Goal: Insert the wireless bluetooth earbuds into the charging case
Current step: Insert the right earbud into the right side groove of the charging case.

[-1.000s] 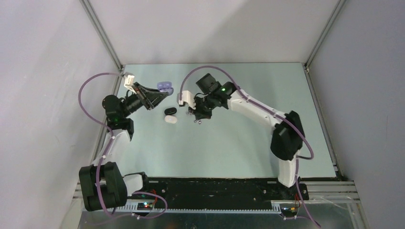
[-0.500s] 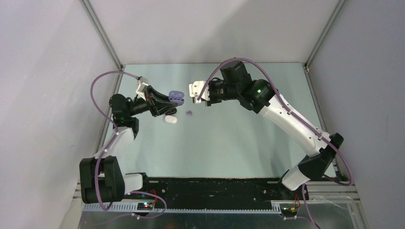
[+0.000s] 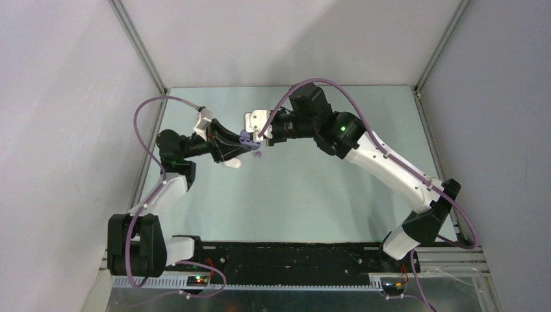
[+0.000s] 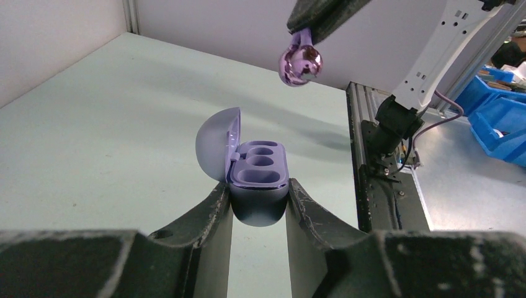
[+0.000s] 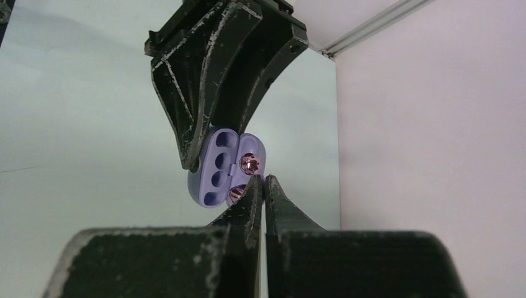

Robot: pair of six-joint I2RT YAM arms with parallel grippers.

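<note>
Both arms meet above the table (image 3: 325, 195), out toward the far edge and left of its middle! The left gripper (image 4: 259, 194) is clamped on the purple charging case (image 4: 260, 177), one dark finger pressed against each side of its base. The lid (image 4: 216, 144) is flipped open to the left in the wrist view, and several hollow sockets face up. Right above it is the right gripper (image 5: 261, 184), fingers pinched almost together, and there at the tips is the purple earbud (image 4: 300, 64). It's shiny and round, gripped by its stem, hanging over the open case and not touching it. From the right wrist camera the bud sits at the fingertips just in front of the case's sockets, and a pinkish glint shows in the lid. Down on the tabletop, a second purple earbud (image 3: 258, 155) lies loose just beneath the two grippers. A white oval case (image 3: 232, 163) rests near it, on the side toward the left edge, partly under the left gripper's fingers.
</note>
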